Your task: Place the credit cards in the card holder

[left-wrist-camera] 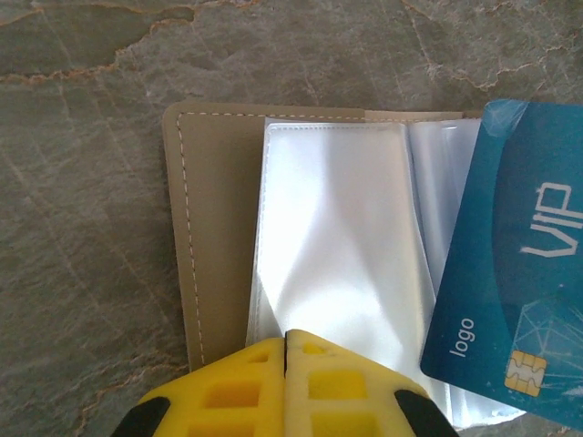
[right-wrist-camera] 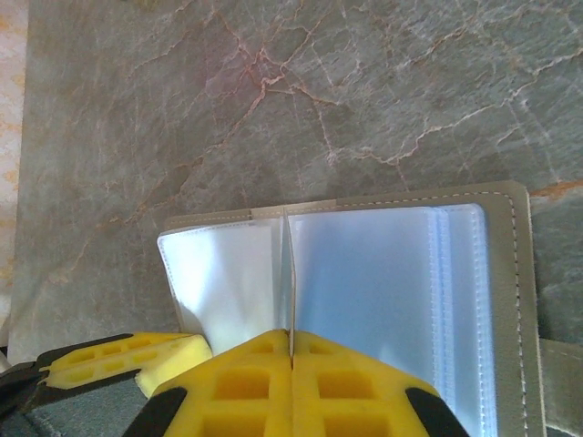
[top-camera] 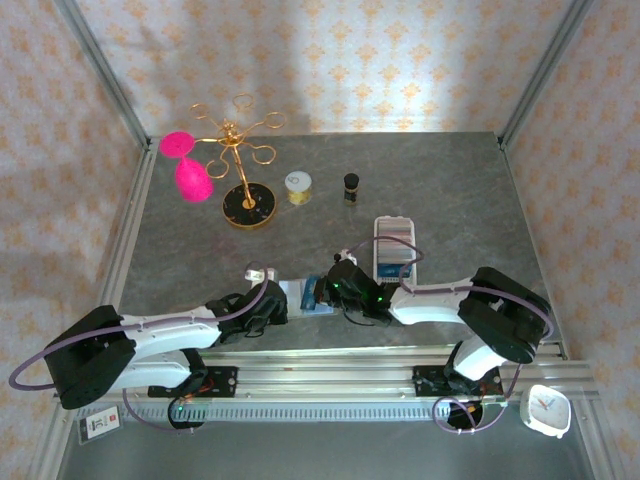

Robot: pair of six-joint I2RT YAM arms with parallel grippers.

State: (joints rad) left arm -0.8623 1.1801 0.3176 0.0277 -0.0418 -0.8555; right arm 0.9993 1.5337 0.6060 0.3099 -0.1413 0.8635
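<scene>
Card holder [left-wrist-camera: 214,228] lies open on table [left-wrist-camera: 82,137], both grippers at its near edge. Left gripper [left-wrist-camera: 285,339] pinched shut on clear sleeve [left-wrist-camera: 337,237], likely steadying it. Right gripper [right-wrist-camera: 291,339] clamps blue VIP card [left-wrist-camera: 510,246], tilted over card holder's right side, probably lining up.

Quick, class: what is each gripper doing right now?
Left gripper: closed at the card holder's near edge; grip unclear.
Right gripper: closed on a thin edge-on sheet, probably a credit card.
</scene>
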